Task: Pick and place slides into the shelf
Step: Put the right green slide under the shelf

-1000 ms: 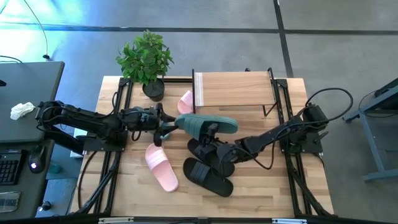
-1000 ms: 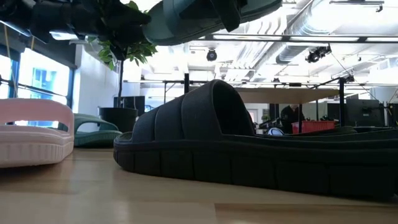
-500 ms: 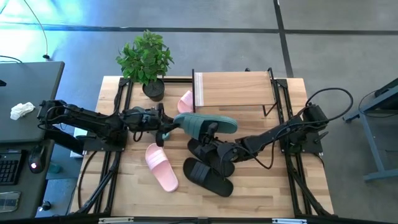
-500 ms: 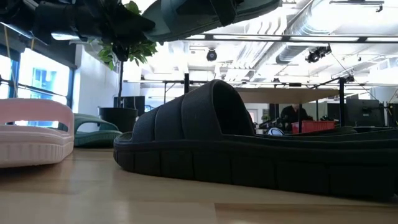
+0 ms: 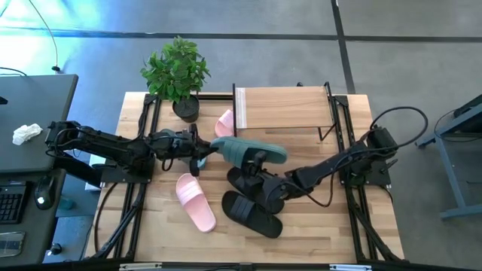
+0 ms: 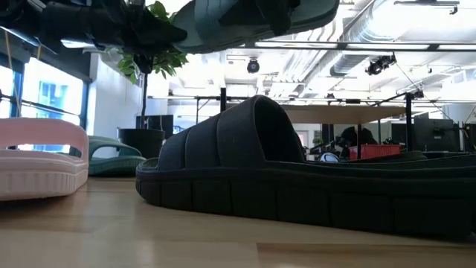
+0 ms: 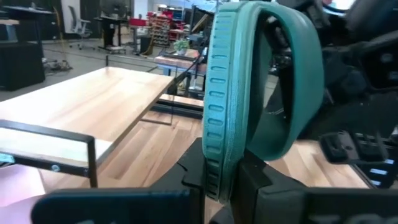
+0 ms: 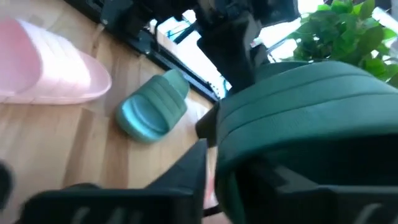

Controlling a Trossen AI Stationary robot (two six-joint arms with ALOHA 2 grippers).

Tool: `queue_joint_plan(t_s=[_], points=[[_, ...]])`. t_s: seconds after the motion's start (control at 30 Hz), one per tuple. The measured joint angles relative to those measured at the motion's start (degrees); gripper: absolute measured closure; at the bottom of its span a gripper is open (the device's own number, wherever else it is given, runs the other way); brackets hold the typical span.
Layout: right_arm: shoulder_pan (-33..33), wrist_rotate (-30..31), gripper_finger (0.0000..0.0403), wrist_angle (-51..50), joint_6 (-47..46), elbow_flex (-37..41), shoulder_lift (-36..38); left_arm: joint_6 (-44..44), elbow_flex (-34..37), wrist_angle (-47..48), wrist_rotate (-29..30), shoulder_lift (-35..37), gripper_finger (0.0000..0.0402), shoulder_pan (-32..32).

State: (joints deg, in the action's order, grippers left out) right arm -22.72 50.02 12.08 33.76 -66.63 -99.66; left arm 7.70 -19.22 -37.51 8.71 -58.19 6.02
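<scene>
A teal slide hangs above the table's middle, standing on its long edge. My left gripper is shut on its left end. My right gripper is open at the slide's strap, one finger just outside the strap and the other hidden behind it. A second teal slide lies on the table below my left arm. One pink slide and two black slides lie sole down on the table. Another pink slide lies at the left end of the shelf. My left gripper pinches one end of the teal slide's sole between its two fingers, one on the sole's underside and one on its upper face. The fingers come level from the table's left and lie along the slide. The slide is lifted clear, on edge, reaching toward the right.
A potted plant stands at the far left corner, next to the shelf. Black frame rails run along both table sides. The nearest black slide fills the low view. Bare wood lies along the near edge.
The held teal slide has tipped a little, its right end moving slightly toward the near edge and down. Both arms have stayed where they were.
</scene>
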Motion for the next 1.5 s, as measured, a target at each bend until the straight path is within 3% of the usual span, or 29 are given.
queue_joint_plan(t_s=[0.13,0.33,0.63,0.83,0.93,1.0,1.17,1.23,1.37,1.5], points=[[-2.2,4.7,0.0253,-3.3,-2.8,0.0,0.0,-0.5,0.0,0.1,0.2,0.0,0.0376,0.0],[-8.5,19.2,0.018,-5.9,-1.8,0.0,0.1,-0.7,0.0,0.0,0.2,0.0,0.0376,0.0],[-19.8,34.1,0.0167,-7.2,-3.2,0.0,7.7,-1.7,0.0,0.0,-0.3,0.0,0.0376,0.0],[-26.2,38.2,0.0167,-12.8,-13.9,0.0,19.2,-2.0,0.0,0.0,-2.6,0.0,0.0376,0.0],[-27.8,35.3,0.0167,-21.5,-27.4,0.0,25.8,-2.9,0.0,0.0,-3.5,0.0,0.0376,0.0],[-28.1,28.8,0.0167,-30.9,-40.3,0.0,30.3,-3.0,0.0,0.0,-3.6,0.0,0.0376,0.0],[-22.2,0.1,0.0167,-64.1,-81.6,-0.1,39.5,-3.4,0.0,0.0,-4.0,0.0,0.0377,0.0],[-20.3,-6.4,0.0168,-73.7,-91.2,0.0,40.2,-3.5,0.0,0.0,-4.0,0.0,0.0377,0.0],[-20.8,-7.8,0.0178,-75.9,-95.5,0.0,39.5,-3.6,0.0,0.0,-4.0,0.0,0.0377,0.0],[-21.3,-1.6,0.0186,-71.7,-93.0,0.0,37.1,-3.6,0.0,0.0,-3.8,0.0,0.0377,0.0]])
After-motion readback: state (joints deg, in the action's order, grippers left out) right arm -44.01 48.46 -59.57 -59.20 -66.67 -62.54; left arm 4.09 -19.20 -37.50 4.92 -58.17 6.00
